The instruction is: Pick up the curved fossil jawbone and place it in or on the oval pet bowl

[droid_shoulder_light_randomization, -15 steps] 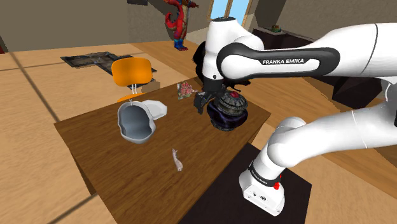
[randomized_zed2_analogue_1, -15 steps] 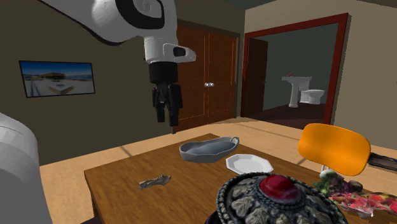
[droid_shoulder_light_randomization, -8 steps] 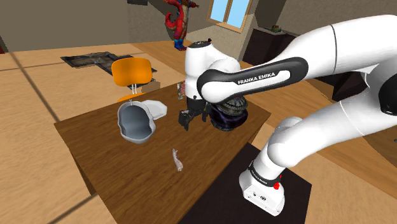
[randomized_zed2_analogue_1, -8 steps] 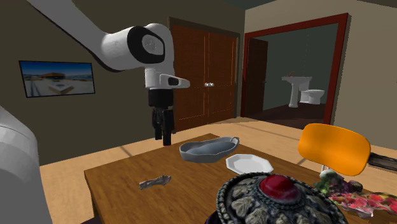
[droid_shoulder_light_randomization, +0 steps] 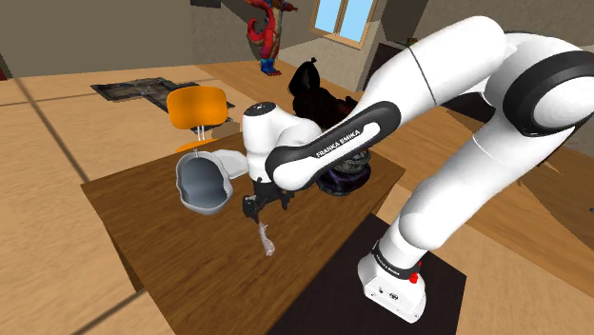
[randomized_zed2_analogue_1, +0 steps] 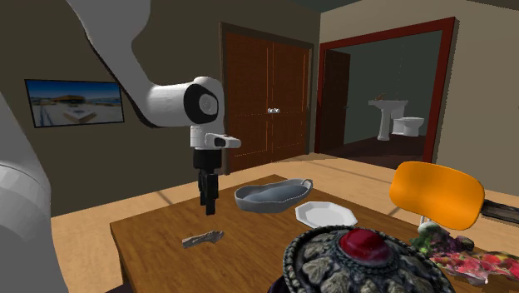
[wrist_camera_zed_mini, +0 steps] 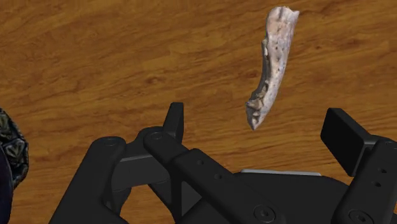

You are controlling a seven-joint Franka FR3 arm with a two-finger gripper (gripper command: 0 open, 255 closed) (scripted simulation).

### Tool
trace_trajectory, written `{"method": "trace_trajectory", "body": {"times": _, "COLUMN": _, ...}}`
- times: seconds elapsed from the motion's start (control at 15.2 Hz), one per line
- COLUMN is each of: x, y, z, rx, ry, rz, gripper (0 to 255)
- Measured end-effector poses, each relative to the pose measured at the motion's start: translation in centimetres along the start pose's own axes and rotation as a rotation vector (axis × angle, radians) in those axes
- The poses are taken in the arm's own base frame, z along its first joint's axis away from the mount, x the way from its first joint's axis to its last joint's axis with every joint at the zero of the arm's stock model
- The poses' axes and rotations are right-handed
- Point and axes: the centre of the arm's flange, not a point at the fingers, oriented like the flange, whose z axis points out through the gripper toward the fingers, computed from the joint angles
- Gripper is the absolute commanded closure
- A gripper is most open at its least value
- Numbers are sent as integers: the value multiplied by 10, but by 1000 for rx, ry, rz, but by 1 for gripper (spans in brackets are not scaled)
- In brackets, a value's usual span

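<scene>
The curved fossil jawbone [droid_shoulder_light_randomization: 266,240] [randomized_zed2_analogue_1: 202,238] [wrist_camera_zed_mini: 271,63] is a pale grey bone lying flat on the brown wooden table [droid_shoulder_light_randomization: 162,243]. My black gripper [droid_shoulder_light_randomization: 255,207] [randomized_zed2_analogue_1: 207,203] [wrist_camera_zed_mini: 257,130] hangs just above the table, a little short of the bone, fingers open and empty. In the wrist view the bone lies ahead of the fingers, nearer one fingertip [wrist_camera_zed_mini: 340,130]. The oval grey pet bowl [droid_shoulder_light_randomization: 202,183] [randomized_zed2_analogue_1: 271,196] sits further along the table, beyond the gripper.
A white plate [droid_shoulder_light_randomization: 233,160] [randomized_zed2_analogue_1: 325,214] lies beside the bowl. A dark ornate lidded jar [droid_shoulder_light_randomization: 345,171] [randomized_zed2_analogue_1: 362,260] stands near the table's edge by the arm. An orange chair [droid_shoulder_light_randomization: 197,106] [randomized_zed2_analogue_1: 437,194] stands behind the table.
The arm has come down from high above the bone's side of the table, bringing the gripper close over the jawbone. Bone and bowl have not moved.
</scene>
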Motion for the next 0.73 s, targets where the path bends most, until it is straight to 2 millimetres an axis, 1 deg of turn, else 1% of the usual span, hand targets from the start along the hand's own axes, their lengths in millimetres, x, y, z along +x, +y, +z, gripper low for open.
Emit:
{"method": "trace_trajectory", "body": {"times": 0.2, "x": 5, "y": -25, "z": 27, "rx": -8, "ry": -19, "rz": 32, "gripper": 0}}
{"method": "trace_trajectory", "body": {"times": 0.26, "x": 7, "y": -34, "z": 33, "rx": -9, "ry": -23, "rz": 40, "gripper": 0}}
{"method": "trace_trajectory", "body": {"times": 0.4, "x": 6, "y": -37, "z": 48, "rx": -11, "ry": -27, "rz": 46, "gripper": 0}}
{"method": "trace_trajectory", "body": {"times": 0.73, "x": 3, "y": -40, "z": 74, "rx": -11, "ry": -28, "rz": 49, "gripper": 0}}
